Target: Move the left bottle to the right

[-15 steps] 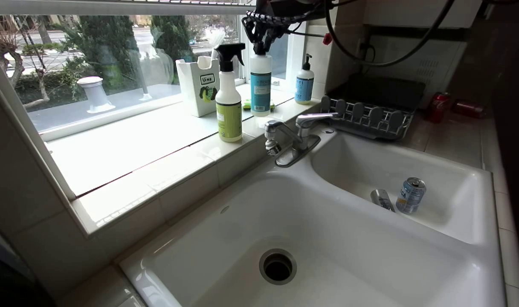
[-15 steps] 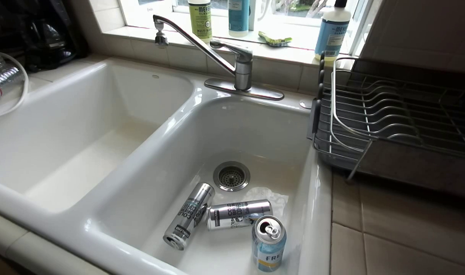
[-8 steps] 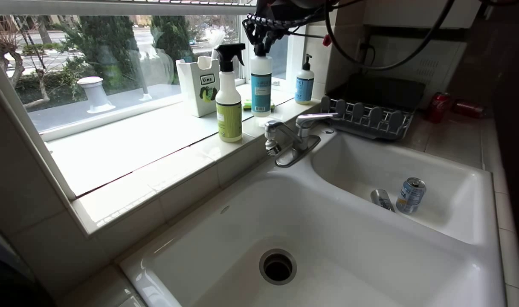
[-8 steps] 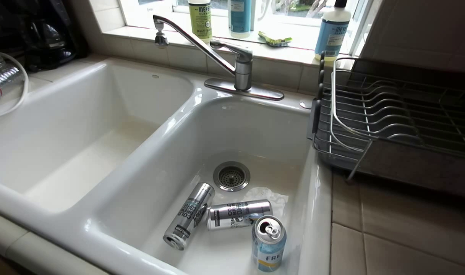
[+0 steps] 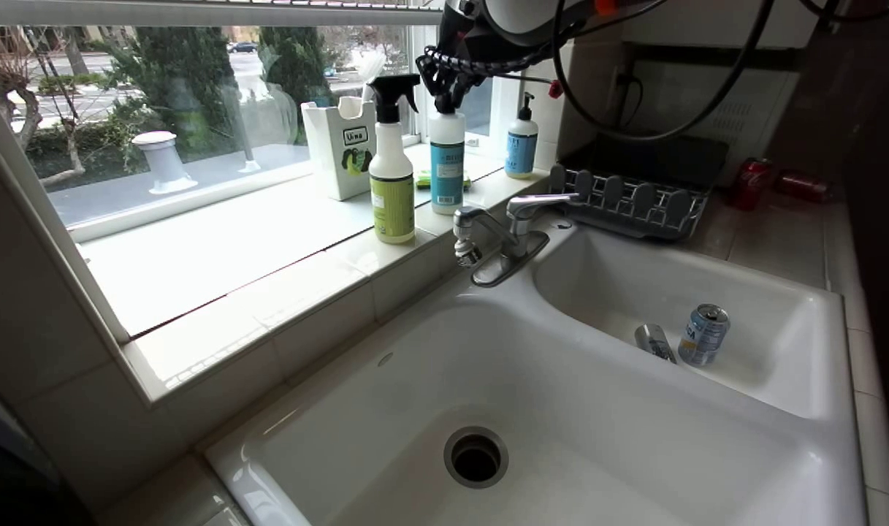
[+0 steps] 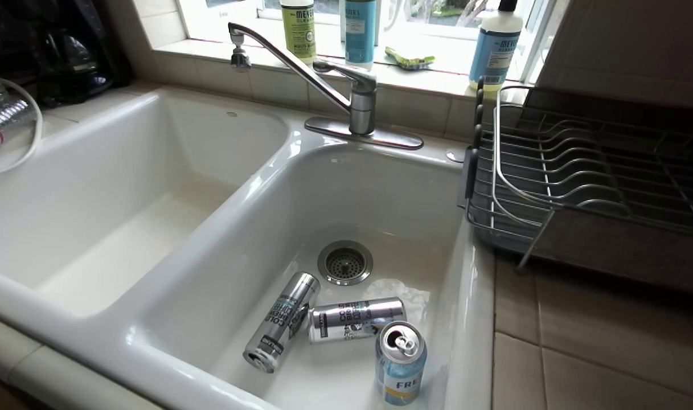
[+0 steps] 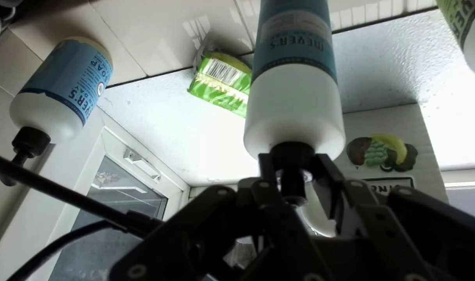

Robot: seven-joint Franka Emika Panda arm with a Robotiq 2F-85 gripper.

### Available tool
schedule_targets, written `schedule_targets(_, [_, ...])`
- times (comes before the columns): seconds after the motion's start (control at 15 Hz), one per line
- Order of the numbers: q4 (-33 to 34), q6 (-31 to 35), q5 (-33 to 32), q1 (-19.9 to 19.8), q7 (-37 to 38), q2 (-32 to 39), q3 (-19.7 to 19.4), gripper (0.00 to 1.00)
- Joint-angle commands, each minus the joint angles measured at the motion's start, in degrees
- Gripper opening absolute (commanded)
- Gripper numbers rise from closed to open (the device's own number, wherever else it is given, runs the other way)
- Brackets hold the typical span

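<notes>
The left bottle, tall with a white body and teal-blue label, is at the sill in both exterior views [image 5: 447, 166] [image 6: 360, 31] and the wrist view [image 7: 294, 89]. It is upright. My gripper [image 5: 445, 106] is above it, its fingers around the black cap; in the wrist view the gripper [image 7: 294, 162] has a finger on each side of the cap. I cannot tell whether the base touches the sill. The yellow-green bottle [image 5: 392, 208] stands beside it, nearer the sill's near end in that view. The smaller blue bottle [image 5: 521, 150] stands towards the dish rack.
A green packet [image 7: 223, 84] lies on the sill [image 5: 327, 267] between the teal and smaller blue bottles. A white box [image 5: 342, 157] stands behind, by the window. The faucet [image 6: 362, 102] rises in front of the sill. A dish rack [image 6: 585, 171] stands beside the sink.
The gripper and the teal-blue bottle have moved down in an exterior view. In both exterior views the bottle's base sits lower, closer to the sill's front edge. The other bottles stay put.
</notes>
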Motion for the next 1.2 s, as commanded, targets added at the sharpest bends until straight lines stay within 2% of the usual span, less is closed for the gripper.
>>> schedule_targets(0.0, [-4.13,1.65,-1.01,0.56,0.58,-2.74,0.02,0.56])
schedule_targets(0.4, [-9.57,-0.23,-4.89,3.98,4.41,-8.15,-0.26,0.98])
schedule_targets(0.8, [-15.70,-3.79,-9.14,4.53,11.73,-13.94,-1.21,1.00])
schedule_targets(0.87, [-16.02,-4.93,-9.41,3.28,12.19,-14.55,0.27,1.00])
schedule_targets(1.13, [-19.33,-8.25,-7.64,3.03,10.12,-18.38,2.73,1.00])
